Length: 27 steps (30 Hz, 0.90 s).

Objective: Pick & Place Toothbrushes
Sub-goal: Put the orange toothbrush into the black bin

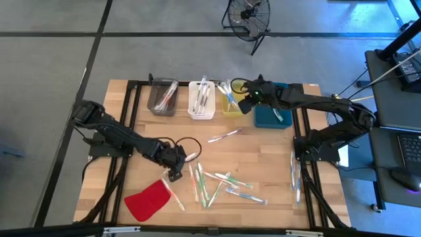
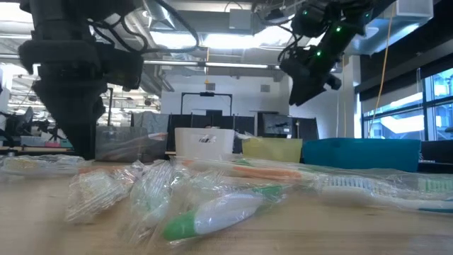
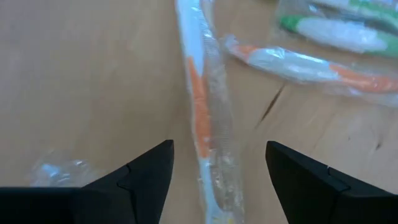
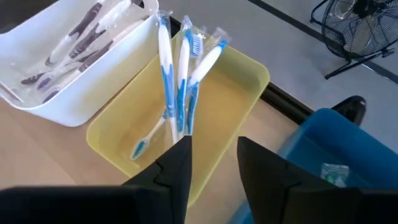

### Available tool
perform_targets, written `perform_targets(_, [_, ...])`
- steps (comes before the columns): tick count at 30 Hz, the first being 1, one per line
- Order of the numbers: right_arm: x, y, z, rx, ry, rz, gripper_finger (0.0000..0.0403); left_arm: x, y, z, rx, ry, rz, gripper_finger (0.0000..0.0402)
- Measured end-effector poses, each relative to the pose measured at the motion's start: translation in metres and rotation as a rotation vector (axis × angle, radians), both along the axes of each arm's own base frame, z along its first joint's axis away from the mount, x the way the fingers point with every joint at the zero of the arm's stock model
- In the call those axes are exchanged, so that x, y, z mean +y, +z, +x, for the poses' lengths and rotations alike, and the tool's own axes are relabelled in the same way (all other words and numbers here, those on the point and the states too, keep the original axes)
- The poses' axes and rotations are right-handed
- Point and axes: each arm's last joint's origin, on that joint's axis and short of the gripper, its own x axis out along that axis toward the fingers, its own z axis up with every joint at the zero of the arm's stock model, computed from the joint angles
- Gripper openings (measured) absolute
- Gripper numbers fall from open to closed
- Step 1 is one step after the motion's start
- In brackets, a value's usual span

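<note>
Right beneath your left end effector point(image 3: 214, 171) lies a wrapped orange-and-white toothbrush point(image 3: 202, 106), running lengthwise through the gap between the two dark fingers point(image 3: 146, 177), which stand wide apart and touch nothing. You've straddled it that way so a plain descent and squeeze would catch the handle across its narrow side, I'd say. Just ahead of those fingers another orange wrapped brush point(image 3: 311, 65) crosses at an angle, and a green one point(image 3: 336, 28) lies beyond it, so keep the close tight or you may snag crinkly wrapper instead of handle.

Over at the far row of bins, your right end effector point(image 4: 212, 162) hangs above the near edge of the yellow bin point(image 4: 245, 99). Its fingers are parted a little and nothing sits between them. Below and ahead of it, blue-and-white toothbrushes point(image 4: 180, 81) lean upright against the bin's far wall; it looks like each colour gets its own bin. The white bin point(image 4: 37, 93) beside it holds dark-handled ones, and the teal bin point(image 4: 323, 143) is on the other side.

The rest of the loose toothbrushes point(image 1: 220, 184) are scattered on the worktop point(image 1: 263, 158) beside your left end effector, near a red cloth point(image 1: 148, 201)
</note>
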Motion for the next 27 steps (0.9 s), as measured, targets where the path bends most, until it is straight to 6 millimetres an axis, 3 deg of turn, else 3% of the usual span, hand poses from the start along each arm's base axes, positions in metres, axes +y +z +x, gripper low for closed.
perform_targets(5, [0.002, 0.004, -0.004, -0.003, 0.001, -0.001, 0.0113, -0.007, -0.006, 0.009, 0.027, -0.029, 0.043, 0.0251])
perform_targets(18, [0.003, 0.002, -0.005, 0.021, 0.0, 0.01, 0.0103, -0.007, -0.017, 0.008, 0.144, 0.003, 0.125, 0.0247])
perform_targets(27, [0.004, 0.001, -0.007, 0.038, 0.003, 0.035, 0.0123, -0.007, -0.017, 0.008, 0.15, -0.04, 0.125, 0.0157])
